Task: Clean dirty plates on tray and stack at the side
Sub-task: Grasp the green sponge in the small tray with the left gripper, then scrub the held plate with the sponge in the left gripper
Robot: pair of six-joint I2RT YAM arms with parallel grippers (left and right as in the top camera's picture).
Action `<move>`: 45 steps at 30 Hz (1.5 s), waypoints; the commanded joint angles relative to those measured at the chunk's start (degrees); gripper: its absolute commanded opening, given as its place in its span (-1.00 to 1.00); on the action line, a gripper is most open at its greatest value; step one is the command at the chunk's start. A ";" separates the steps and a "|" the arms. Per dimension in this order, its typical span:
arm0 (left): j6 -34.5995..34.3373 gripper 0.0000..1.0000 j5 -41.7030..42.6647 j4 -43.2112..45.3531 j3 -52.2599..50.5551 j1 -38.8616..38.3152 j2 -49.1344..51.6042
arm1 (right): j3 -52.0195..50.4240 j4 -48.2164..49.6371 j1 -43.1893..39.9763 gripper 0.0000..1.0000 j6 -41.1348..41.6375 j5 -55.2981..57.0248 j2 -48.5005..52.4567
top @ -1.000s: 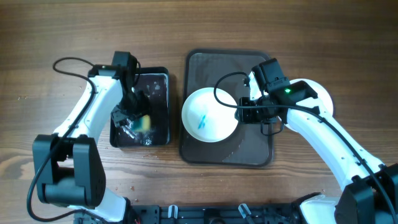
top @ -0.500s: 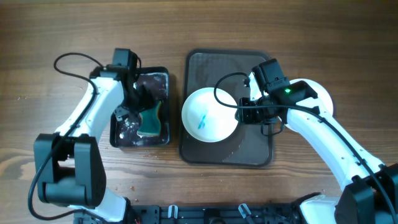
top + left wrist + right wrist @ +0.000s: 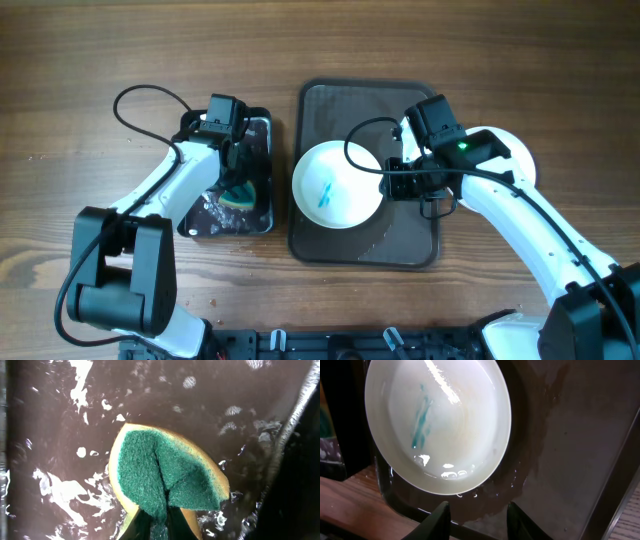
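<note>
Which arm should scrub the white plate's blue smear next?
Left. The left claw pinches the sponge over the black basin beside the plate; the right claw sits open at the plate's rim.

Left arm [image 3: 168,186]: reaching in from the bottom edge, its gripper [image 3: 156,524] pointing down, pinching a sponge [image 3: 165,472]. Right arm [image 3: 512,202]: stretching in from the right edge, its gripper [image 3: 479,514] holding its fingers apart.
</note>
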 commanded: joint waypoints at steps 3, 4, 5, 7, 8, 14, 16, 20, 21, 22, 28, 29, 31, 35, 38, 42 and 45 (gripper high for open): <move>0.48 0.99 -1.68 -5.62 2.97 0.00 -0.59 | 0.74 -0.20 -0.02 -0.27 -0.57 -0.94 -0.42; 0.46 1.00 -1.22 -6.88 3.61 0.00 -0.83 | 0.74 -0.20 -0.02 -0.26 -0.59 -0.94 -0.42; 0.46 1.00 -0.81 -7.91 4.07 0.00 -1.03 | 0.74 -0.20 -0.02 -0.26 -0.57 -0.94 -0.42; 0.13 0.97 -0.44 -10.54 5.01 0.00 -1.55 | 0.74 -0.20 -0.02 -0.27 -0.57 -0.94 -0.42; -0.13 0.93 -0.39 -11.43 5.18 0.00 -1.77 | 0.74 -0.17 -0.02 -0.26 -0.59 -0.94 -0.42; -0.66 0.54 2.56 -13.60 4.11 -0.15 -1.77 | 0.74 -0.04 -0.02 -0.25 -0.57 -0.92 -0.42; -0.61 0.47 2.58 -10.80 2.08 -0.15 -1.49 | 0.74 0.24 -0.02 -0.25 -0.55 -0.92 -0.42; -0.63 0.06 3.04 -4.68 -2.03 -0.15 -0.24 | 0.74 0.26 -0.02 -0.26 -0.55 -0.92 -0.42; -0.61 -0.10 3.02 -3.87 -2.54 -0.15 0.00 | 0.74 0.24 -0.02 -0.25 -0.57 -0.92 -0.42; -0.61 -0.30 2.99 -2.75 -3.06 -0.15 0.44 | 0.74 0.22 -0.02 -0.25 -0.57 -0.92 -0.42; -0.61 -0.92 3.02 -2.27 -2.36 -0.15 -0.04 | 0.72 0.13 -0.31 -0.20 5.05 3.37 -0.42; -0.59 -0.92 3.02 -2.91 -1.92 -0.15 -0.31 | 0.72 0.15 -0.66 -0.16 5.97 5.05 -0.42; -0.61 -0.92 2.99 -5.31 -0.35 -0.15 -1.22 | 0.72 0.68 -1.84 -0.16 5.75 5.60 -0.35; -0.59 -0.92 3.04 -11.17 4.33 -0.15 -3.76 | 0.72 4.39 -5.79 -0.15 -4.85 -2.36 0.85; -0.59 -0.92 3.06 -15.23 8.37 -0.15 -5.22 | 0.72 4.52 -7.21 -0.15 -9.79 -6.84 2.86; -0.57 -0.92 6.01 -20.50 13.84 -0.15 -6.93 | 0.72 4.55 -6.93 -0.12 -9.90 -6.62 7.34; -0.59 -0.92 13.70 -20.72 15.06 -0.15 -7.74 | 0.72 6.45 -6.86 -0.13 -9.64 -6.47 11.32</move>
